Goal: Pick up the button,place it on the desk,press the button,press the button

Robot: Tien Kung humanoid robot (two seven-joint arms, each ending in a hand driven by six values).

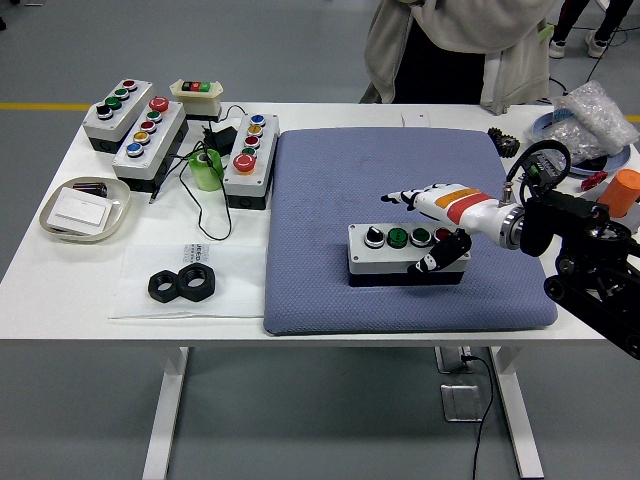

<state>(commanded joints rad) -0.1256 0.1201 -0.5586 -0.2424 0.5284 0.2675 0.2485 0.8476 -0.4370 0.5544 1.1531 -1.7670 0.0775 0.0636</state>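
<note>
A grey button box [395, 254] with a black knob, a green button and further buttons lies on the blue mat [330, 190], just in front of the mat's middle. My right hand [428, 222] hovers over the box's right end, fingers spread above its far side and the thumb down by its front right corner. It holds nothing. The rightmost buttons are partly hidden by the hand. My left arm is out of view.
Three more button boxes [147, 139] and a small switch [196, 92] stand at the table's back left, with a green tape roll [207, 170], a tray [84, 210] and black nuts [183, 284]. An orange knob [624, 191] and bagged parts [590, 120] lie at the right. A person [460, 45] stands behind.
</note>
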